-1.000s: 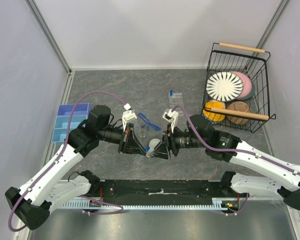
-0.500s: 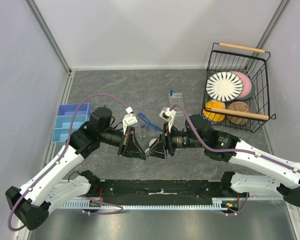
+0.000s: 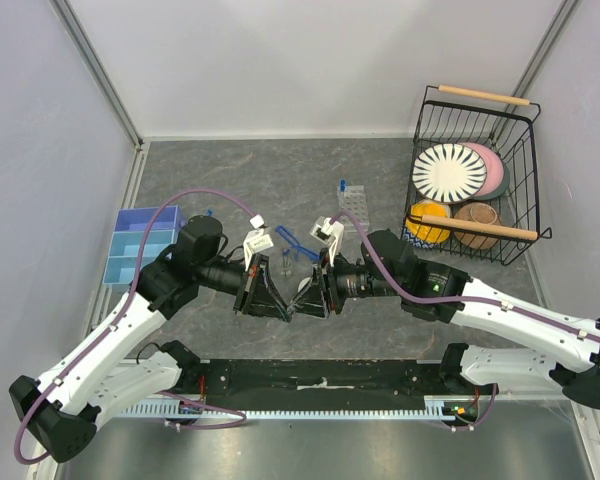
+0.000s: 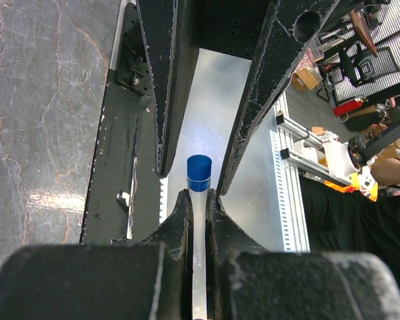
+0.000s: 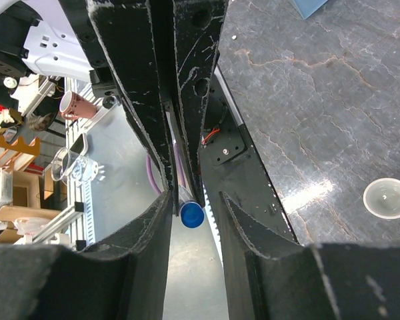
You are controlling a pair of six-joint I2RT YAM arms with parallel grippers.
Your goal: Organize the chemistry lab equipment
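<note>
The left gripper [image 4: 197, 197] was clamped on a tube [image 4: 199, 172]; the right gripper [image 5: 195, 201], at 3 o'clock, stood parted around its cap.

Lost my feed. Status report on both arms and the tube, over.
Left gripper shut on small clear blue-capped tube. Right gripper open, straddling its blue cap. Small white round dish on table, apart from both.

Probably a robotics lab, white-walled test cell [image 3: 310, 60], aluminium framing [image 3: 98, 70] (office chair [image 4: 352, 65] beyond)

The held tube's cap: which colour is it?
Blue; the cap on the tube shows best in the left wrist view.
</note>
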